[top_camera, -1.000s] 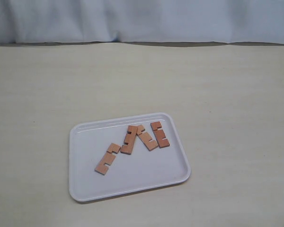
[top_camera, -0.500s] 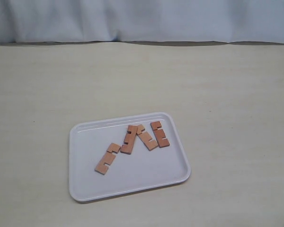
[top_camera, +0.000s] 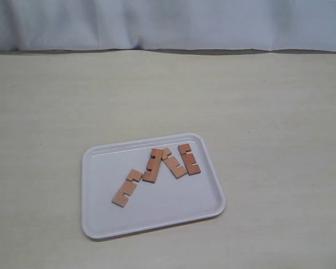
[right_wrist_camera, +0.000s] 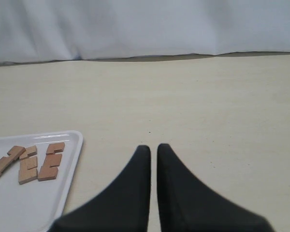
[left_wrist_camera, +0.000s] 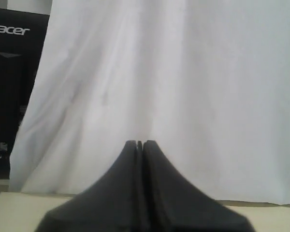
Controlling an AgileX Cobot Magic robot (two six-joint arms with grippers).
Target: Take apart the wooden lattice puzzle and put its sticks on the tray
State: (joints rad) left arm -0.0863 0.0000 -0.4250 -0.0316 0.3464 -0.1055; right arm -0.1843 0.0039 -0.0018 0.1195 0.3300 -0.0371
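The white tray (top_camera: 168, 210) lies on the table at the near centre of the exterior view. Several reddish-brown notched sticks lie flat and apart on it: one at the left (top_camera: 127, 188), and three close together towards its far side (top_camera: 153, 165) (top_camera: 173, 163) (top_camera: 189, 159). No interlocked lattice puzzle shows. Neither gripper appears in the exterior view. My left gripper (left_wrist_camera: 139, 143) is shut on nothing and faces a white curtain. My right gripper (right_wrist_camera: 153, 147) is shut and empty above bare table, beside the tray's rim (right_wrist_camera: 76, 159), with sticks (right_wrist_camera: 50, 161) in sight.
A pale cloth curtain (top_camera: 168, 22) hangs behind the beige table (top_camera: 269, 112). A black monitor (left_wrist_camera: 12, 72) stands beside the curtain in the left wrist view.
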